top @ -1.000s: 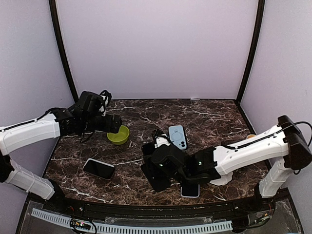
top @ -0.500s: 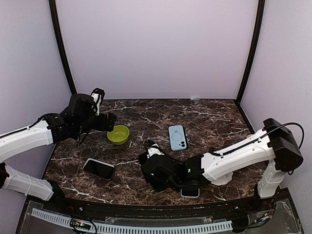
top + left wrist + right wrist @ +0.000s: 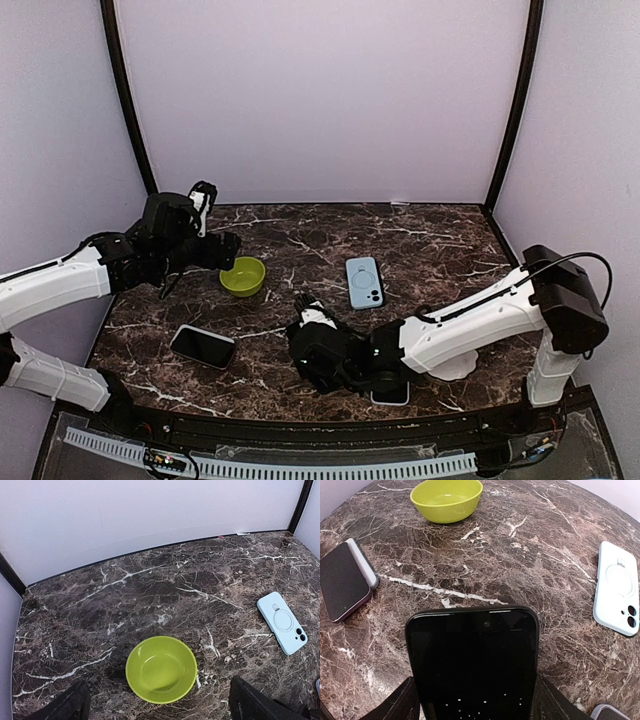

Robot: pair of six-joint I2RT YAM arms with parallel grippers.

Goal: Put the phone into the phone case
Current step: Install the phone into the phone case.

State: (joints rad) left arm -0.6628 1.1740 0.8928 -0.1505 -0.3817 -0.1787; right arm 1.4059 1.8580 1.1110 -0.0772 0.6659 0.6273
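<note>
My right claw (image 3: 474,706) is clenched on the black phone (image 3: 472,660), one finger on each long side, screen toward the wrist camera. It holds the phone low over the dark marble surface (image 3: 440,250), near the front edge. The light blue phone case (image 3: 364,282) lies flat with its ringed back up, apart from the phone, farther back and to the right. My left claw (image 3: 222,250) stands released, hanging near the green bowl (image 3: 243,276). A second phone (image 3: 203,346) lies flat at front left.
</note>
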